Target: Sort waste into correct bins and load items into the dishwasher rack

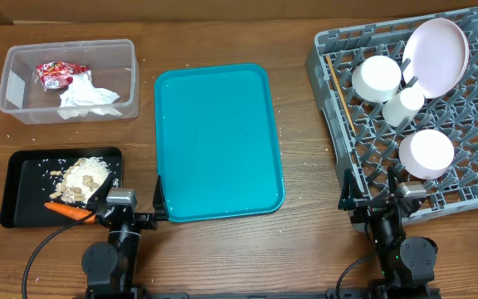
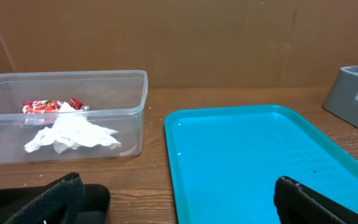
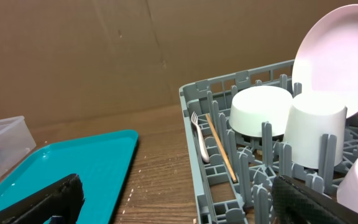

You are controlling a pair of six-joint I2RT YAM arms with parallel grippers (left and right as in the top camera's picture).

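Overhead, the grey rack (image 1: 322, 58) is seen at the right of the worktop (image 1: 297, 249), loaded with a pink plate (image 1: 436, 55), two bowls (image 1: 377, 77), a cup (image 1: 403, 105) and a stick (image 1: 341, 95); the teal tray (image 1: 218, 141) is set mid-worktop. Napkins (image 1: 85, 95) and a red wrapper (image 1: 56, 73) are held in the clear tub (image 1: 19, 91), rice (image 1: 85, 172) and a carrot (image 1: 67, 211) in the black tray (image 1: 23, 199). The left fingers (image 2: 61, 196) and right fingers (image 3: 48, 199) are spread wide, nothing gripped.

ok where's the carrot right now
In the overhead view the carrot lies in the black tray on the robot's left side of the table, along the tray's near edge, right beside the pile of rice and scraps.
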